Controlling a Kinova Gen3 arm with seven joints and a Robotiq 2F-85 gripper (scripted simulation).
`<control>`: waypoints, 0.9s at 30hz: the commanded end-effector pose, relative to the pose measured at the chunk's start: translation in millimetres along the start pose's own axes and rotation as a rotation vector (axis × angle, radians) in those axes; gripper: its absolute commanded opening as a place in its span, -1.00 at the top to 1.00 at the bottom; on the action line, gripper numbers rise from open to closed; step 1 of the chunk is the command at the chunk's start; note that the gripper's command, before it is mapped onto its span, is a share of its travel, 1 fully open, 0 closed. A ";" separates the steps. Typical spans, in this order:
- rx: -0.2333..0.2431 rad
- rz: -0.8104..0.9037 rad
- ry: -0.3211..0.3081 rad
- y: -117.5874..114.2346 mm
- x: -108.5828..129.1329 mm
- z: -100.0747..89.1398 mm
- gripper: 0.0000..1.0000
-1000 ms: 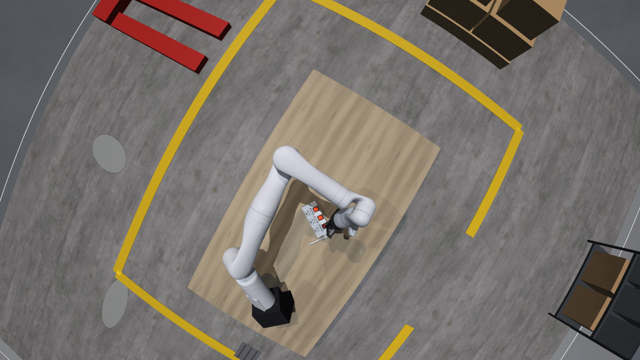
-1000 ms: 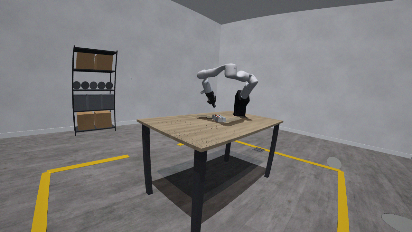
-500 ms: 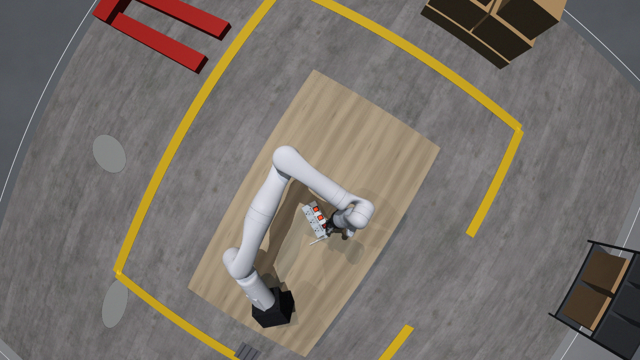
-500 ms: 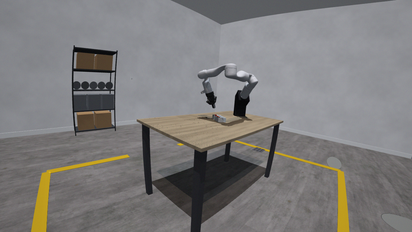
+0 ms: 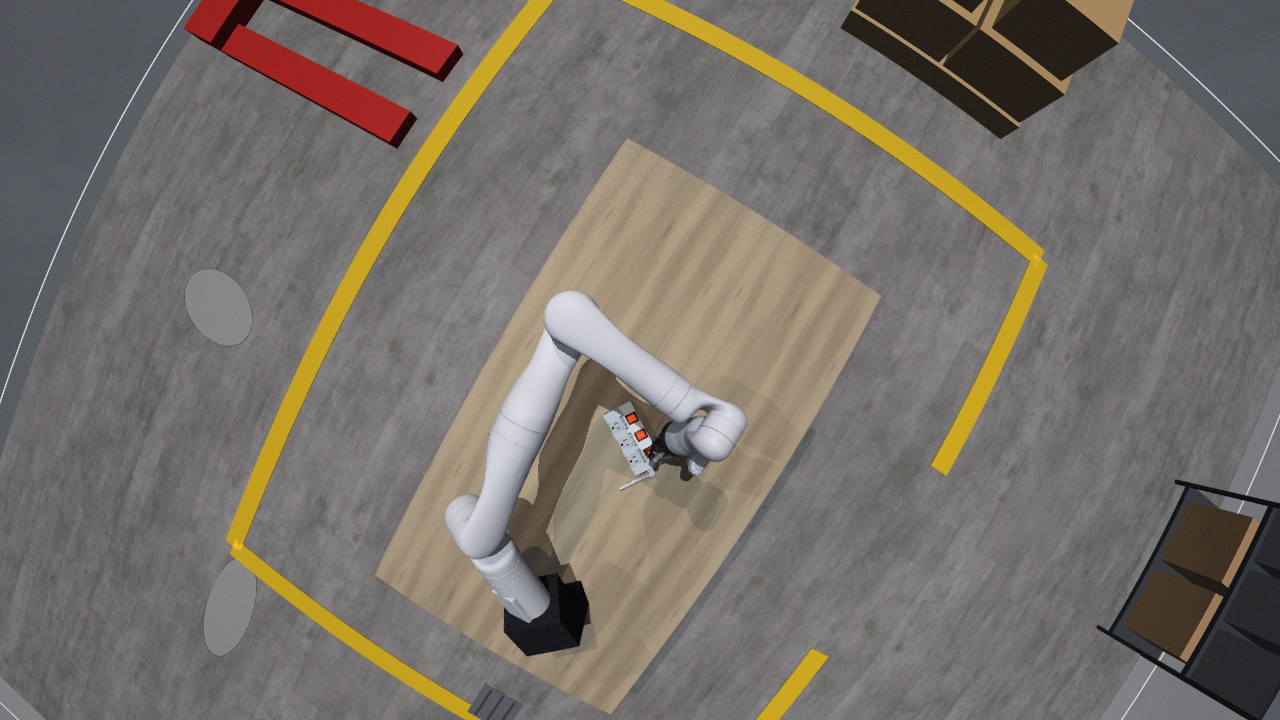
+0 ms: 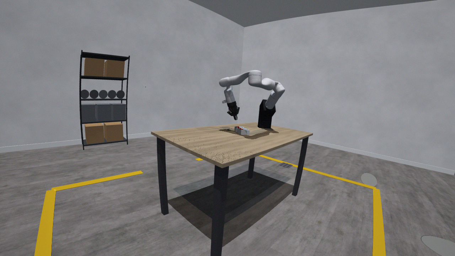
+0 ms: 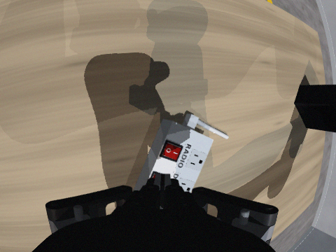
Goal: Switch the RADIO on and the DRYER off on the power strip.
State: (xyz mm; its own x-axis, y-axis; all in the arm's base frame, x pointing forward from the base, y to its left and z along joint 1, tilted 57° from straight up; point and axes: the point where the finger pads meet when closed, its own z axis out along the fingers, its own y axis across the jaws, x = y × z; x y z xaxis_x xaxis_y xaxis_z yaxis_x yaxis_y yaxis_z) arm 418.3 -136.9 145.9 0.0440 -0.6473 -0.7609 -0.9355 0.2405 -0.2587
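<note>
A white power strip [image 5: 630, 435] lies flat on the wooden table, with red rocker switches on top. It also shows in the side view [image 6: 241, 129] and in the wrist view [image 7: 179, 156]. In the wrist view one red switch [image 7: 171, 150] sits beside the label RADIO [image 7: 187, 154]; the other switches are hidden behind my fingers. A short white cable stub [image 7: 207, 127] sticks out of the strip's far end. My gripper [image 7: 162, 183] is shut and empty, above the strip's near part. In the side view the gripper [image 6: 235, 117] hangs a little above the strip.
The arm's black base [image 5: 544, 617] stands at the table's edge. A shelf rack with boxes [image 6: 103, 98] stands off the table by the wall. Yellow floor lines [image 5: 375, 232] surround the table.
</note>
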 end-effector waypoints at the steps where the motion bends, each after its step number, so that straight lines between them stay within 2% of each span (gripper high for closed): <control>1: 0.017 0.034 -0.002 -2.0 -1.0 0.0 1.00; 5: 0.017 0.034 -0.002 -2.0 -1.0 0.0 1.00; 6: 0.040 0.084 -0.005 -5.5 -2.2 0.8 1.00; 11: 0.040 0.084 -0.005 -5.5 -2.2 0.8 1.00; 12: 0.063 0.134 -0.010 -8.9 -3.3 1.5 1.00; 17: 0.063 0.134 -0.010 -8.9 -3.3 1.5 1.00; 18: 0.085 0.185 -0.015 -12.3 -4.4 2.1 1.00; 23: 0.085 0.185 -0.015 -12.3 -4.4 2.1 1.00; 24: 0.107 0.236 -0.020 -15.5 -5.3 2.5 1.00; 27: 0.107 0.236 -0.020 -15.5 -5.3 2.5 1.00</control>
State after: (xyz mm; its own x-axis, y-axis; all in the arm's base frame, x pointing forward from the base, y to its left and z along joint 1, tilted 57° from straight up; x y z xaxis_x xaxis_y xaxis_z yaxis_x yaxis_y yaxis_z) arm 433.9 -135.3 152.0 -0.1607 -0.5510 -0.8189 -0.8796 0.4563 -0.1344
